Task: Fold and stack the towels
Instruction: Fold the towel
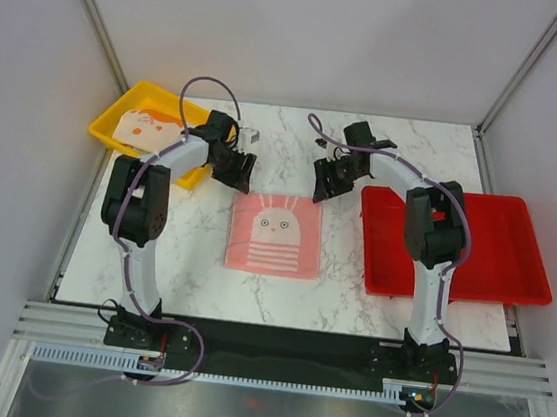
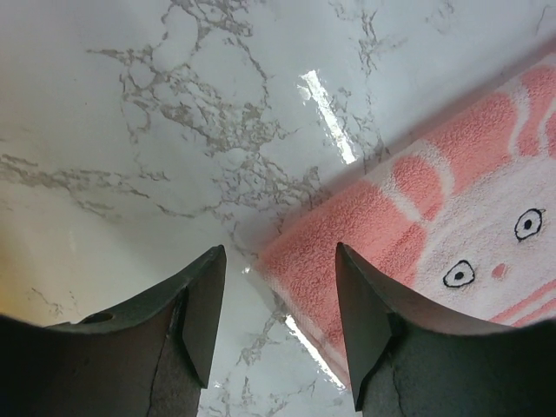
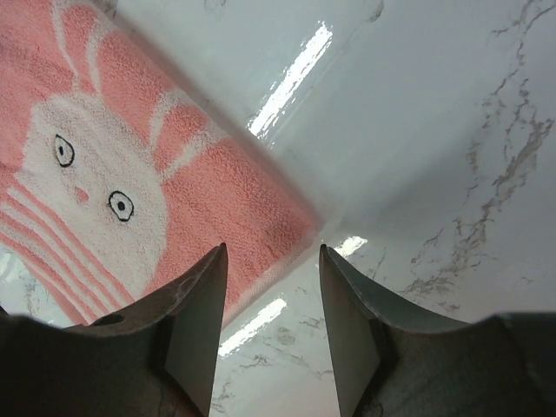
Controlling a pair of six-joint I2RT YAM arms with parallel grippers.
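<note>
We look down on a white marble-patterned table point(image 1: 365, 158) with grey veins, glossy enough to throw back streaks of light in both wrist views. Plain grey walls close it in on three sides, with pale metal posts running up the far corners and a metal rail along the near edge where the arm bases sit.

A yellow tray point(image 1: 104, 130) lies at the far left corner, holding a cream towel point(image 1: 147, 128) with orange shapes. A red tray point(image 1: 494, 263) sits at the right and overhangs the table edge.

The pink towel point(image 1: 275, 234) lies flat and unfolded in the middle of the table, between the two arms and apart from both trays. Its printed rabbit faces up – ears towards the far side, striped body towards the near edge. The cloth looks close to square, so we cannot name a long axis; its edges run roughly in line with the table's.

The left gripper point(image 1: 235, 168) hangs over the towel's far left corner, its jaws parted with nothing between them. In the left wrist view the corner shows in the gap below the fingers point(image 2: 195, 321). The right gripper point(image 1: 328, 182) hangs over the far right corner, jaws likewise parted and empty – we cannot tell whether either one touches the cloth.
</note>
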